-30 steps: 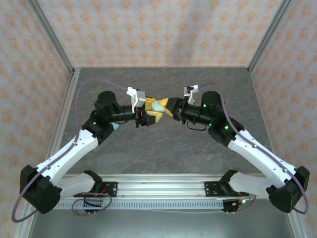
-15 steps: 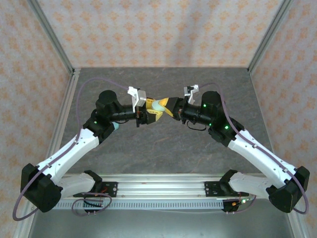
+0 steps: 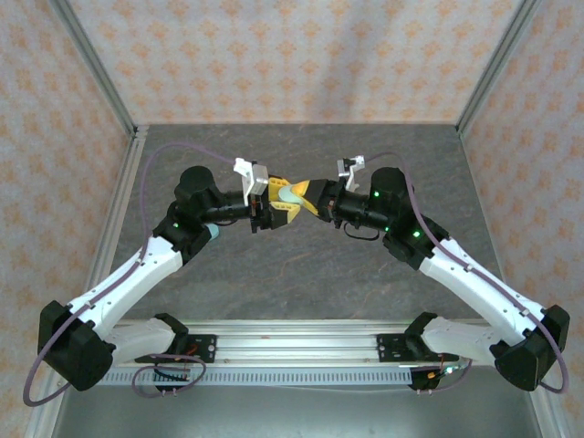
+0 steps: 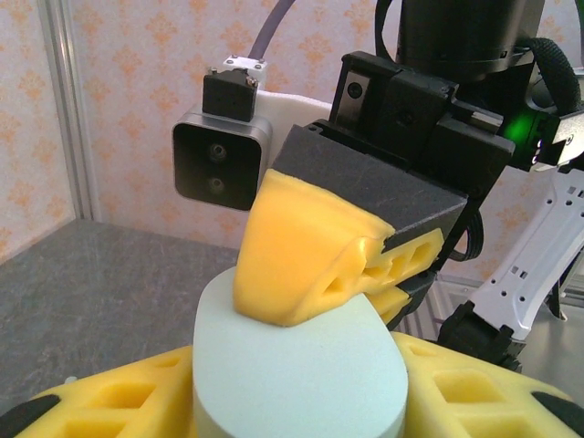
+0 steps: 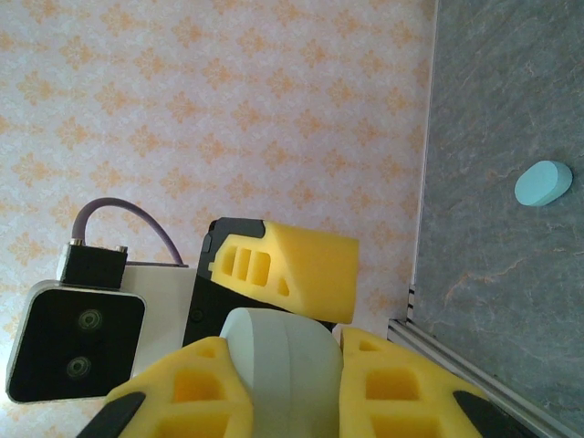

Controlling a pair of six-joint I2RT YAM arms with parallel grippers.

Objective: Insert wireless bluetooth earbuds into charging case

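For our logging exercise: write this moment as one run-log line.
phase: right-arm hold in mid-air | left end effector: half open around charging case | right end effector: shut on same case

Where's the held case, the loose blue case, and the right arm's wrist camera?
held case (image 4: 301, 374), left wrist view, flat pale face
loose blue case (image 5: 544, 182), right wrist view, centre of top
right arm's wrist camera (image 4: 222, 173), left wrist view, lens face
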